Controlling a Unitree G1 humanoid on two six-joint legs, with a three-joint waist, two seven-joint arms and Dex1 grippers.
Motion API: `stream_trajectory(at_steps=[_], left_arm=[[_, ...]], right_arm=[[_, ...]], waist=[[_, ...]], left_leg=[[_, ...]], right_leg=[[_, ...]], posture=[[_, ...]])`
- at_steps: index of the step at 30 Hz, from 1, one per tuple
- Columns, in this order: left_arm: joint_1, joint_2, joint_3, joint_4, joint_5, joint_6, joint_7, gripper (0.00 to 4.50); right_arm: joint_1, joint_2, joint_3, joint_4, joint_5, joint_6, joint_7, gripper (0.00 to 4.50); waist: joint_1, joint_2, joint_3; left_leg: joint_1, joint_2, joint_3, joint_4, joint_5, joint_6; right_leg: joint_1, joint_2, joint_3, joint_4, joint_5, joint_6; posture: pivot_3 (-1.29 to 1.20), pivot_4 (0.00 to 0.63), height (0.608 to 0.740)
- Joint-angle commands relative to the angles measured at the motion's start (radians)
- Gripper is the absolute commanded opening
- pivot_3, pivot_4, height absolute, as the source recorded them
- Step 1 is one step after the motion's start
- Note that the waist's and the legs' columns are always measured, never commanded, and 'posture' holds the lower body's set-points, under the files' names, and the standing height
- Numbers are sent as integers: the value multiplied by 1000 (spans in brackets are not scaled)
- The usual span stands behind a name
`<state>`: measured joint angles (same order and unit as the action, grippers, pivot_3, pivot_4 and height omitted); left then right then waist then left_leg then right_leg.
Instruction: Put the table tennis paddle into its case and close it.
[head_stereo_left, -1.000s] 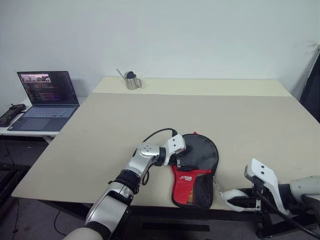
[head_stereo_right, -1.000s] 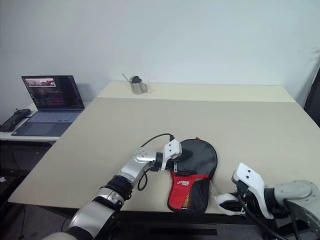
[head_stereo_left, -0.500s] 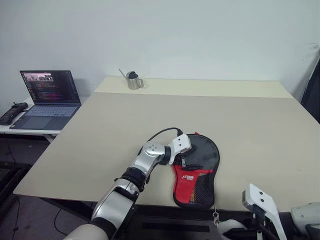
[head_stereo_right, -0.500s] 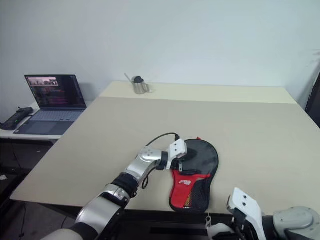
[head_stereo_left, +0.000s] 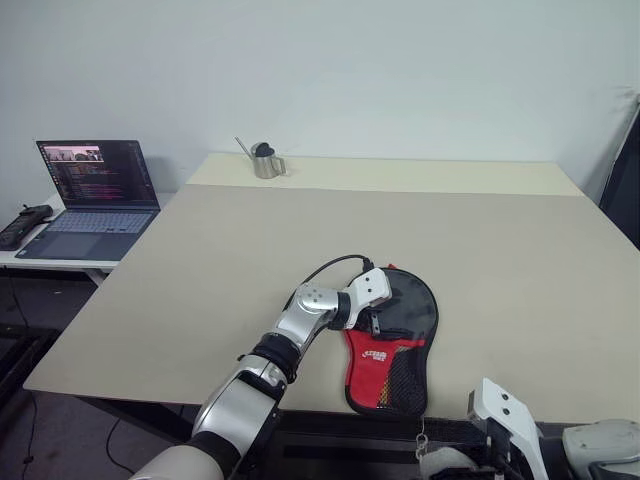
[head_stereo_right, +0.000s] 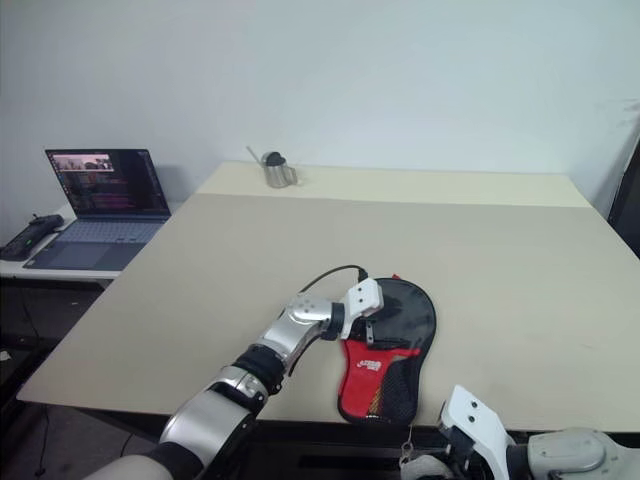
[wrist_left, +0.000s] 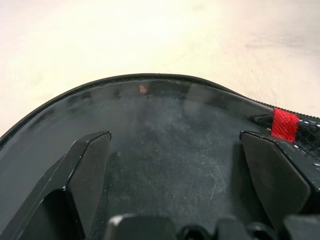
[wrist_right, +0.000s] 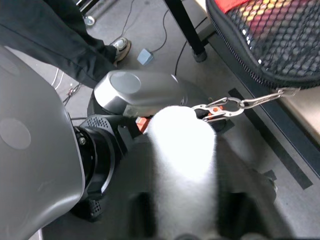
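The case lies flat near the table's front edge, black round part away from me. Its red part with the mesh pocket reaches over that edge. My left gripper rests open on the round part's left side, its fingers spread wide over the black surface. A small metal clip on a short chain hangs from the case's lower rim. My right gripper sits just beyond the table edge, right by that clip; contact is unclear. The paddle is hidden.
The beige table carries a small metal pitcher at its far left. An open laptop stands on a side desk to the left. Under the table, a person's leg and shoe are near a table leg.
My right arm has drawn back from the table's front edge, and the clip has come with it. My left gripper has barely shifted on the case.
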<state>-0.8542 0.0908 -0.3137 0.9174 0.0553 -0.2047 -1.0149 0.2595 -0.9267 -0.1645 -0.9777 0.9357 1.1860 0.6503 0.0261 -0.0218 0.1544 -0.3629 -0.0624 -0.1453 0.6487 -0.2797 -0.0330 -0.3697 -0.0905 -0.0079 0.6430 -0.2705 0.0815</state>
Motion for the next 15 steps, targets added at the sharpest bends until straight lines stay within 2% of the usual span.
stream_trajectory(at_steps=[1, 6, 7, 12, 15], left_arm=[[36, -1, -37, 49, 56, 16, 10, 4500], [41, -6, -37, 48, 56, 14, 19, 4500], [42, -7, -37, 48, 56, 14, 20, 4500], [54, -7, -30, 25, 45, 14, 20, 4500], [83, 18, -8, -47, 10, 30, -16, 4500]], right_arm=[[-17, -20, -40, -18, 82, -6, 2, 2609], [-32, -59, -73, -26, 172, -20, -1, 4304], [-38, -65, -76, -24, 183, -24, -4, 4473], [-206, -49, -97, 95, 228, -57, -71, 4473], [-338, -27, -54, 209, 132, -106, -90, 4473]], waist=[[0, 0, 0], [0, 0, 0], [0, 0, 0], [-2, 0, 0], [-3, -1, 0]], left_leg=[[0, 0, 0, 0, 0, 0], [0, 0, 0, 0, 0, 0], [0, 0, 0, 0, 0, 0], [0, 0, 1, 0, 0, 0], [0, 1, 1, 0, 0, 0]], right_leg=[[0, 0, 0, 0, 0, 0], [0, 0, 0, 0, 0, 0], [0, 0, 0, 0, 0, 0], [0, 0, 0, 0, 0, 0], [0, 0, 0, 0, 0, 0]], posture=[[0, 150, 740], [0, 150, 740], [0, 150, 740], [0, 150, 740], [0, 150, 740]])
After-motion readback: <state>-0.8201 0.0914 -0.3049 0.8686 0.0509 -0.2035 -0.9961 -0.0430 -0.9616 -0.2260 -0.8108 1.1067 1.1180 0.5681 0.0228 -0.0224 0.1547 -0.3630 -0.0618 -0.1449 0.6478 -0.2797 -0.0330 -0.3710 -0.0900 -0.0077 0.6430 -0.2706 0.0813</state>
